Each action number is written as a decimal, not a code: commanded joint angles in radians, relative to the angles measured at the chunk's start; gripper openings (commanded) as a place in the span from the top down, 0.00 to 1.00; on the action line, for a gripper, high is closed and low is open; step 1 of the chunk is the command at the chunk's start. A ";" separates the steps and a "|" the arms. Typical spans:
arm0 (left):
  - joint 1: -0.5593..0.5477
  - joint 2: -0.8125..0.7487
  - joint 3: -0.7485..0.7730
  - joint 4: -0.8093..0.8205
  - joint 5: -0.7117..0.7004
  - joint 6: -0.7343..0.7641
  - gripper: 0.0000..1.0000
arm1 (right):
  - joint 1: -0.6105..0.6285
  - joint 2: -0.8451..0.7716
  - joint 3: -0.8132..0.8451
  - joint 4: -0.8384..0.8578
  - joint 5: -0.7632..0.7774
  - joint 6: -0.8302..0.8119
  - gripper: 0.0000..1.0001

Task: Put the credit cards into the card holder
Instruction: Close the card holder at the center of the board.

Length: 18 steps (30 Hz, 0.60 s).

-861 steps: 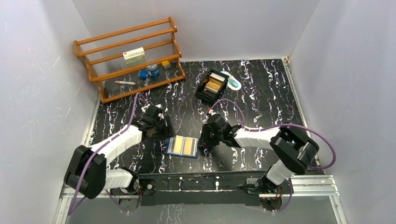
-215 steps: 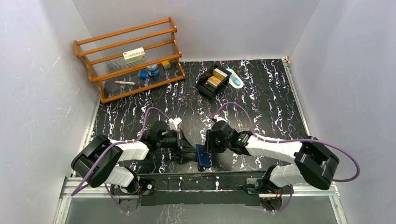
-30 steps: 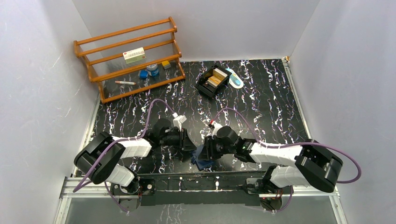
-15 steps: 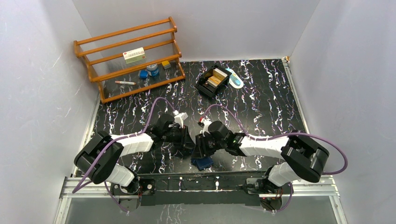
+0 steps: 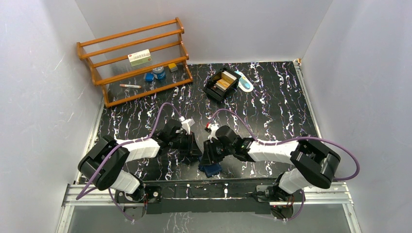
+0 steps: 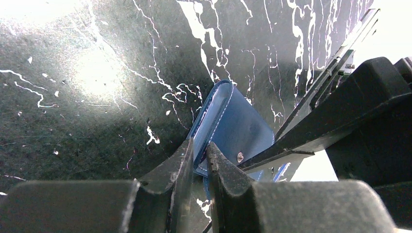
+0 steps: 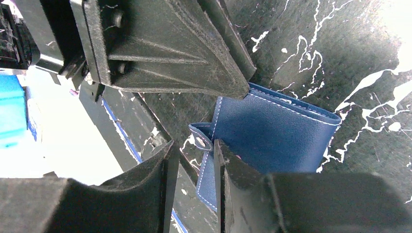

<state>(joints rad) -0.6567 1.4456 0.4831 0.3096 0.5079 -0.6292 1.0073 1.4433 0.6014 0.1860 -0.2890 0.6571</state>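
Looking at this one, the small navy-blue stitched folding card holder (image 6: pixel 233 128) is folded over, down at the near edge of the black white-veined marble-look table (image 5: pixel 272 111), right between the two arms. The left gripper (image 6: pixel 199 145) is pressed nearly together, pinching one stitched edge of it. The right gripper (image 7: pixel 193 143) has its fingers a bit apart with the little blue snap tab (image 7: pixel 201 141) right at the tips. Honestly can't tell if it's biting the tab or just straddling it.

The thin gold and tan plastic credit cards (image 5: pixel 222 83) I can see are way back in the black open-topped plastic tray (image 5: pixel 212 92), well apart from the holder. No view shows inside the holder now, but earlier it lay open with gold and tan cards in both pockets.

Handling-wise, my guess is the holder is light, soft and floppy. It'll probably bend and slide on that slick-looking table rather than keep its shape. I'd have one arm pin a flap while the other peels the opposite flap by its edge or the tab, staying off the tiny metal stud (image 6: pixel 239 156).

The cards look stiff, thin and slippery, and they're packed in the tray. I'd take one by an exposed edge and feed it in corner-first. The risk is the holder flopping shut or skating off the near edge.
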 commanded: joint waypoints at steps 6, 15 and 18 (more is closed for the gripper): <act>0.003 -0.008 -0.002 -0.017 0.001 0.003 0.85 | -0.004 0.024 0.036 0.035 -0.021 -0.009 0.64; 0.002 -0.004 0.000 -0.038 0.000 0.009 0.86 | -0.005 -0.039 -0.005 0.038 0.023 0.028 1.00; 0.003 0.001 0.003 -0.060 -0.015 0.016 0.85 | -0.004 -0.072 -0.021 0.027 0.046 0.047 1.00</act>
<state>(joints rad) -0.6567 1.4456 0.4831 0.2974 0.5049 -0.6281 1.0073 1.4384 0.5907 0.1886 -0.2810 0.6777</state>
